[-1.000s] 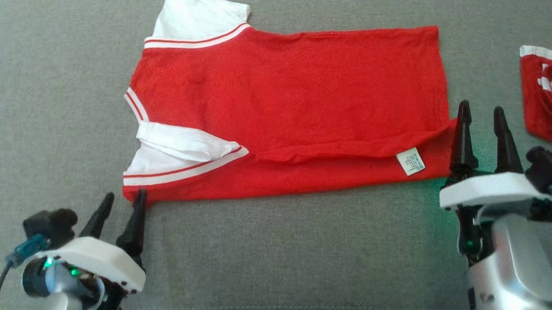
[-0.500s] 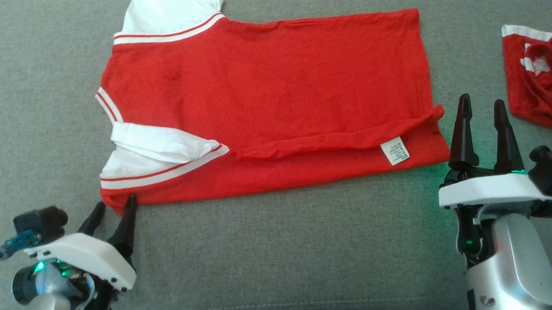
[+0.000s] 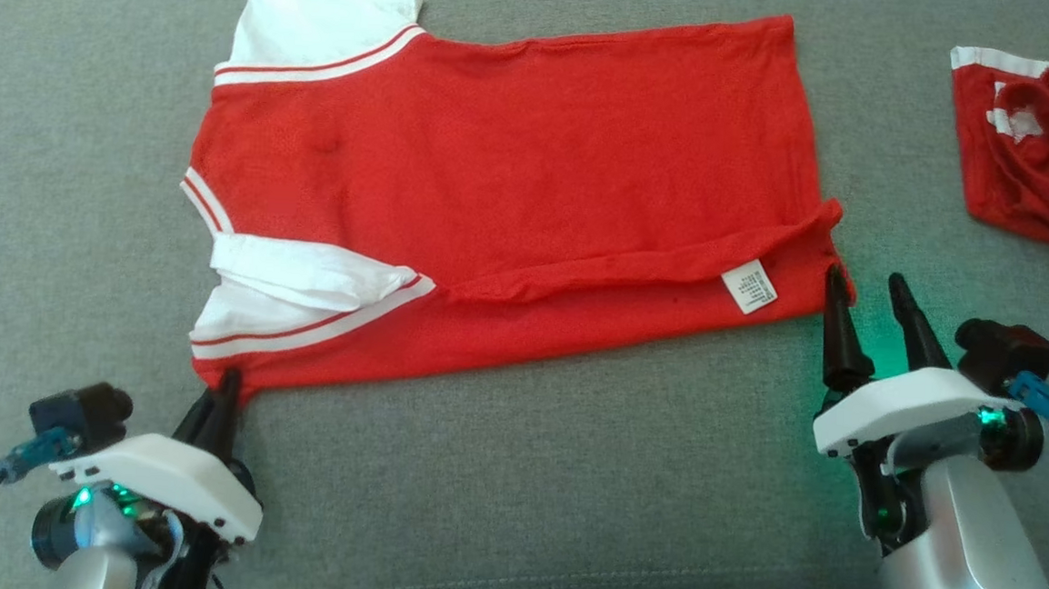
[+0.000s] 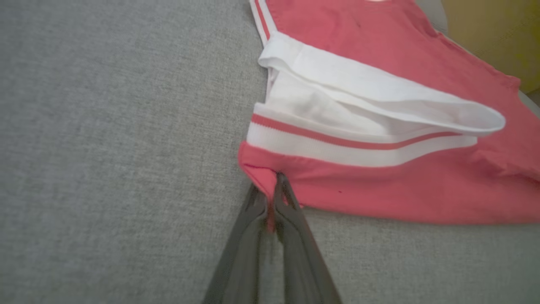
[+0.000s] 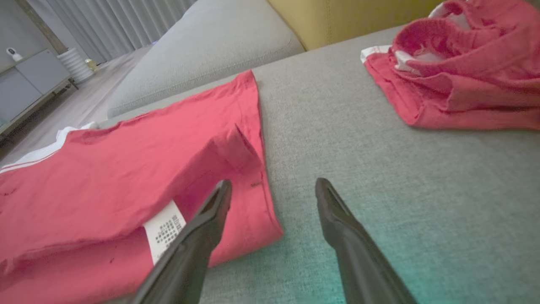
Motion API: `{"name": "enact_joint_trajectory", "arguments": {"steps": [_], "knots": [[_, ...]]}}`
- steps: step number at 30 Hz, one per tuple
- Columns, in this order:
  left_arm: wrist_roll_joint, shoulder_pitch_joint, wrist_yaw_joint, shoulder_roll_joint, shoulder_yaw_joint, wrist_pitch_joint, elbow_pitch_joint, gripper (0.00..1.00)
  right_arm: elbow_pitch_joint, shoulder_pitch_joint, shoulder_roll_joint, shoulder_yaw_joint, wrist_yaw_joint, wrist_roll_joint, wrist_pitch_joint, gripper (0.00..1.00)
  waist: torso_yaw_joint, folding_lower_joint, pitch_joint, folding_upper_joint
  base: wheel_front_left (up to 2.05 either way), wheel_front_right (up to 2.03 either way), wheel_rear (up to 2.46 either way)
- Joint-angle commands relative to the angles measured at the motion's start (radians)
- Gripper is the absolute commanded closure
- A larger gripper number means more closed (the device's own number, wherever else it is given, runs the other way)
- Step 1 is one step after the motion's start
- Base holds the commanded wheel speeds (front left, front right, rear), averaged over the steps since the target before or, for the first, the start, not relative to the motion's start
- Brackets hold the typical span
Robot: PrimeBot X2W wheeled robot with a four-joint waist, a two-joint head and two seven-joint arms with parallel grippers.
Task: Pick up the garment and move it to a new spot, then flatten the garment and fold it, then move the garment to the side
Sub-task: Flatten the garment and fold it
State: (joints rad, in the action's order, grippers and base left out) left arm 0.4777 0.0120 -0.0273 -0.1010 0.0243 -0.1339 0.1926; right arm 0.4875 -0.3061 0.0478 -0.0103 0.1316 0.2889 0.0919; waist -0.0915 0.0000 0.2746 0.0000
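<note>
The garment (image 3: 514,166) is a red shirt with white sleeves and red-striped trim, lying flat on the grey cushion with its near long edge folded over and a white label (image 3: 749,286) showing. My left gripper (image 3: 220,394) is shut on the garment's near left corner (image 4: 261,177), red cloth pinched between its fingers (image 4: 291,211). My right gripper (image 3: 866,288) stands open at the garment's near right corner (image 5: 261,219), its left finger over the cloth edge and its right finger over bare cushion.
A second red garment (image 3: 1039,148) lies crumpled at the far right of the cushion (image 3: 522,476). In the right wrist view a further grey cushion (image 5: 211,46), a yellow panel (image 5: 350,17) and the room's floor lie beyond.
My left gripper has closed on the garment's near left corner. My right gripper has drawn back toward me to the near right corner, still open. Earlier, the camera shifted slightly.
</note>
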Motion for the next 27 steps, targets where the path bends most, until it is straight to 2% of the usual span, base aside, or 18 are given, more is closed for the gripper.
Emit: {"name": "enact_joint_trajectory", "arguments": {"steps": [1, 10, 11, 12, 14, 15, 21, 27], "knots": [[0.002, 0.028, 0.001, -0.014, -0.023, 0.009, -0.032, 1.00, -0.022, -0.009, 0.002, 0.022, -0.001, -0.004, -0.009, 0.00, 0.004, 0.0000, -0.001, 0.0000, 0.00, 0.00, 0.00], [-0.001, 0.033, 0.002, -0.012, -0.014, 0.038, -0.079, 1.00, 0.091, -0.042, 0.002, 0.022, -0.001, -0.006, -0.108, 0.00, 0.043, 0.0000, -0.008, 0.0000, 0.00, 0.00, 0.00], [0.000, 0.033, 0.001, -0.011, -0.012, 0.041, -0.081, 1.00, 0.101, -0.047, 0.002, 0.023, -0.001, -0.002, -0.113, 0.04, 0.045, 0.0000, -0.009, 0.0000, 0.00, 0.00, 0.00], [0.001, 0.034, 0.000, -0.010, -0.011, 0.044, -0.082, 1.00, 0.111, -0.052, 0.002, 0.025, -0.001, 0.001, -0.117, 0.41, 0.048, 0.0000, -0.011, 0.0000, 0.00, 0.00, 0.00], [0.002, 0.035, -0.001, -0.008, -0.006, 0.049, -0.082, 1.00, 0.133, -0.060, 0.002, 0.034, -0.001, 0.017, -0.133, 0.87, 0.053, 0.0000, -0.017, 0.0000, 0.00, 0.00, 0.00], [0.002, 0.036, -0.001, -0.007, -0.005, 0.050, -0.083, 1.00, 0.142, -0.063, 0.002, 0.040, -0.001, 0.026, -0.141, 1.00, 0.054, 0.0000, -0.019, 0.0000, 0.00, 0.00, 0.00], [-0.005, 0.056, -0.009, -0.028, 0.002, 0.053, -0.117, 1.00, 0.114, -0.088, 0.002, 0.018, -0.001, 0.029, -0.149, 1.00, 0.048, 0.0000, -0.044, 0.0000, 0.00, 0.00, 0.00], [-0.011, 0.049, -0.013, -0.063, 0.000, 0.029, -0.210, 1.00, -0.001, -0.059, 0.002, -0.017, -0.001, 0.023, -0.211, 1.00, 0.038, 0.0000, -0.073, 0.0000, 0.00, 0.00, 0.00]]}}
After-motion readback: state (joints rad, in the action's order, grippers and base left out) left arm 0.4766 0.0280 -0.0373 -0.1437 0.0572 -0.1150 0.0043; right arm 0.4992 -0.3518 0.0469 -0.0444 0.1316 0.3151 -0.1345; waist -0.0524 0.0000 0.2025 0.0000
